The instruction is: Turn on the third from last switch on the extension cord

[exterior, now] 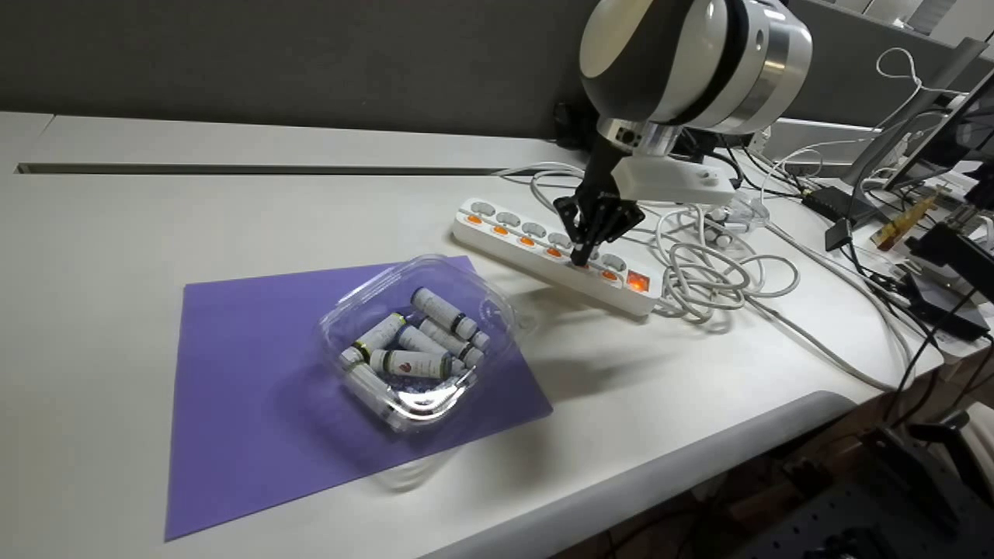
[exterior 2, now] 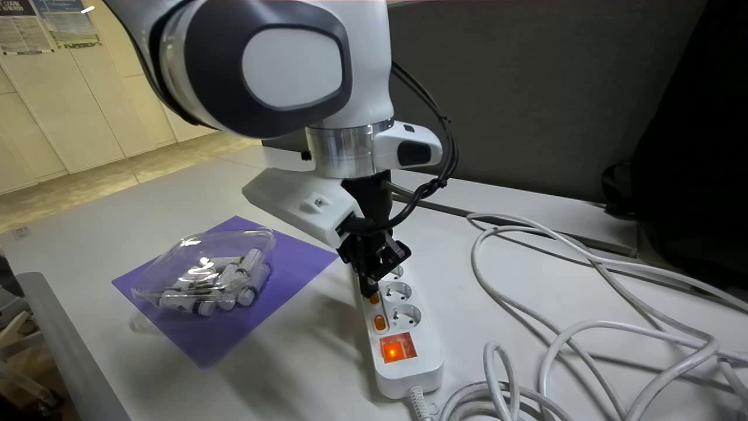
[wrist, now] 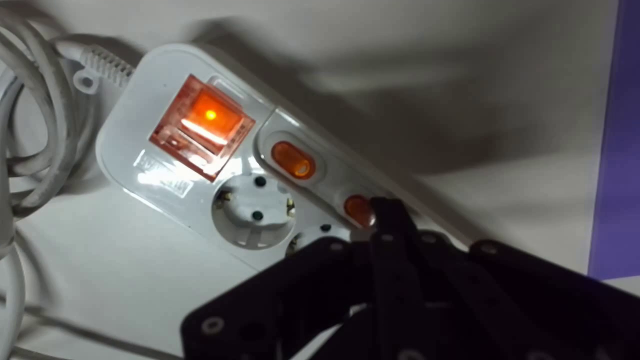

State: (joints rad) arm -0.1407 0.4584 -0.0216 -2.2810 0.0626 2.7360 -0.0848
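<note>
Taking 12 o'clock as the top of an exterior view, the extension cord (exterior: 543,264) lay on the desk (exterior: 621,404) from 10 to 4 o'clock, its lit main switch (exterior: 638,281) at the 4 o'clock end. The jaws were clenched, nothing seen between them, right at the second small rocker (wrist: 358,210) from that end; contact could not be told. Counting the main switch, that was probably the target; a miscount would shift it one rocker toward 10. In the wrist view the jaws covered one end only, so a press might glance off or tip the wrong side, or skid the cord. White coils (exterior: 687,289) crowded 3, a clear tub (exterior: 435,404) of vials (exterior: 419,363) was at 8, and the grey partition (exterior: 349,70) closed off 12; retreat looked safest straight up, or toward 5, short of the desk's rounded edge (exterior: 660,481).
</note>
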